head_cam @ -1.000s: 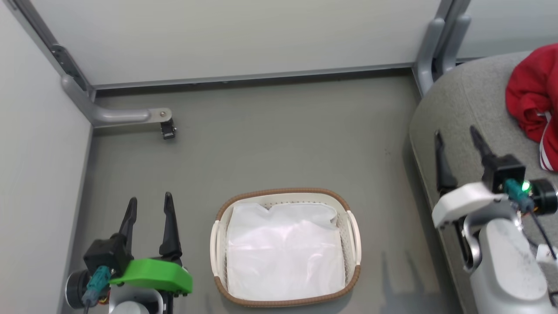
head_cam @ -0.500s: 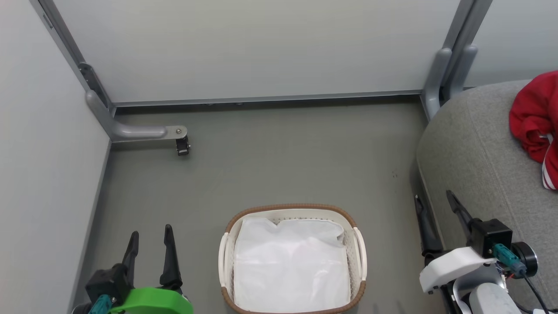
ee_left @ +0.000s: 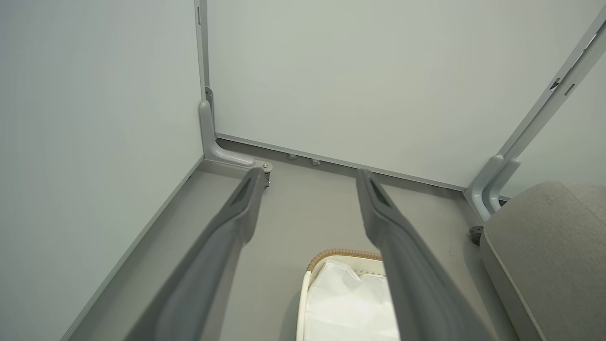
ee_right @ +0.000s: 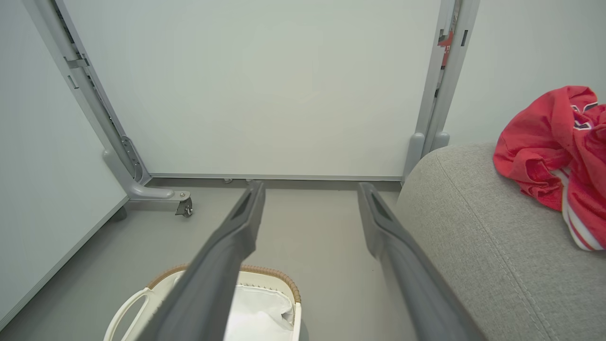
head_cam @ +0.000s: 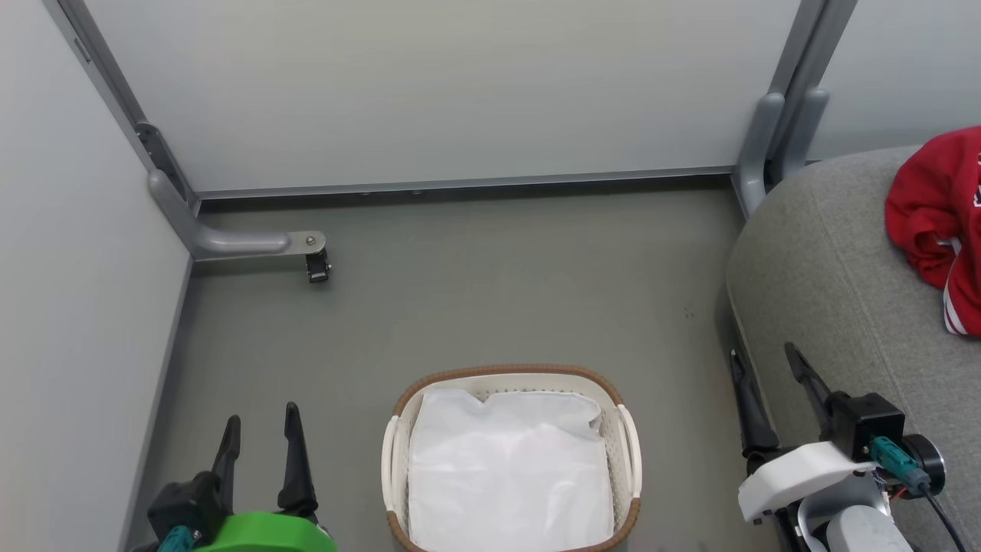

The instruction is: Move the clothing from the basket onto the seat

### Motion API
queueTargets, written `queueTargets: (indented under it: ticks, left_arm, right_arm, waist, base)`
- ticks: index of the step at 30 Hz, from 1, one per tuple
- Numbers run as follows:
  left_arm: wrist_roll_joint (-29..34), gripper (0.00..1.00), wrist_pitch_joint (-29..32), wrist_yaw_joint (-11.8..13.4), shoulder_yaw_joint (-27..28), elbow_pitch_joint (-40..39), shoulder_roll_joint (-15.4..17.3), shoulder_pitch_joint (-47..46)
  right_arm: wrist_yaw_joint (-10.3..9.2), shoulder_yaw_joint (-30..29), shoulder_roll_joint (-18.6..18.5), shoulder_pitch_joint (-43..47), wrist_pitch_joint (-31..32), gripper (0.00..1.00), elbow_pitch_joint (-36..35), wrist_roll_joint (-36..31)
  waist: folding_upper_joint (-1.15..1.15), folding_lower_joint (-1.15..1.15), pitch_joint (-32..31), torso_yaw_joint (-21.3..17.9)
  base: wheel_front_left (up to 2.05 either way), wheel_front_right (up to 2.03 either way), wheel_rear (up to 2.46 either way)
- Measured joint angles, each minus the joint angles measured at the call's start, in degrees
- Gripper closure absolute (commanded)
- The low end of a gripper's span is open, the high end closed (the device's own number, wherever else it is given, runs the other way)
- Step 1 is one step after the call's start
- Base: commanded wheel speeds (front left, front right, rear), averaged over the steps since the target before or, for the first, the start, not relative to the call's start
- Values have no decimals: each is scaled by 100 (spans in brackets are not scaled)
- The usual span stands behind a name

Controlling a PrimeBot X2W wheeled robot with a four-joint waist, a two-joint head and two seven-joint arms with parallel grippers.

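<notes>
**Jerseys on the seat; basket down to its white sheet**

Progress. At far right of head view, upper part: the clothing point(head_cam: 939, 207), a crumpled red heap with white stripes, lying on the seat point(head_cam: 828, 291) and partly cut by the frame edge. Same heap at upper right of right wrist view, resting on the grey upholstery, back from the rounded front edge. At bottom centre of head view: the basket point(head_cam: 506, 373), upright on the floor point(head_cam: 498, 284), with a plain white sheet point(head_cam: 510, 468) spread across the inside. Contents as far as visible: white sheet alone; anything beneath it, impossible to tell. Judged from that: transfer done or very nearly so, with at most a check under the sheet left.

Tools. Left tool point(head_cam: 260, 414) at lower left, fingers pointing up the frame, spread wide, holding nothing, beside the basket and apart from it. Right tool point(head_cam: 762, 353) at lower right, likewise wide and empty, fingers just beside the front edge of the seat, well apart from the clothing.

Surface and room. Floor smooth, grey-green, matte, with a few small dark specks right of centre. Pale partition panels point(head_cam: 429, 84) across the top and down the left side, closing off a small bay. Grey metal foot with a small caster point(head_cam: 316, 268) left of centre. Twin grey uprights point(head_cam: 766, 146) at upper right, close against the seat corner. Seat fabric a coarse grey weave, with a stitched seam running along the rounded edge.
</notes>
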Motion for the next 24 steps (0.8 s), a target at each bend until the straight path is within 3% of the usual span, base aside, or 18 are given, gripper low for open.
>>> queueTargets:
  ticks: [17, 18, 24]
  left_arm:
    - [67, 0, 0, -147, 38, 180, -71, -1]
    - [67, 100, 0, -155, 35, 198, -73, -1]
    - [-69, 100, 89, -153, 16, 428, -87, 5]
  right_arm:
    - [1, 24, 1, 5, 0, 0, 11, 100]
    - [1, 25, 1, 5, 0, 100, 12, 101]
    - [1, 10, 43, 88, 83, 100, 242, 233]
  waist:
    - [0, 0, 8, 30]
    - [0, 0, 7, 27]
    - [0, 0, 4, 21]
  base:
    - [0, 0, 0]
    - [0, 0, 0]
    - [0, 0, 0]
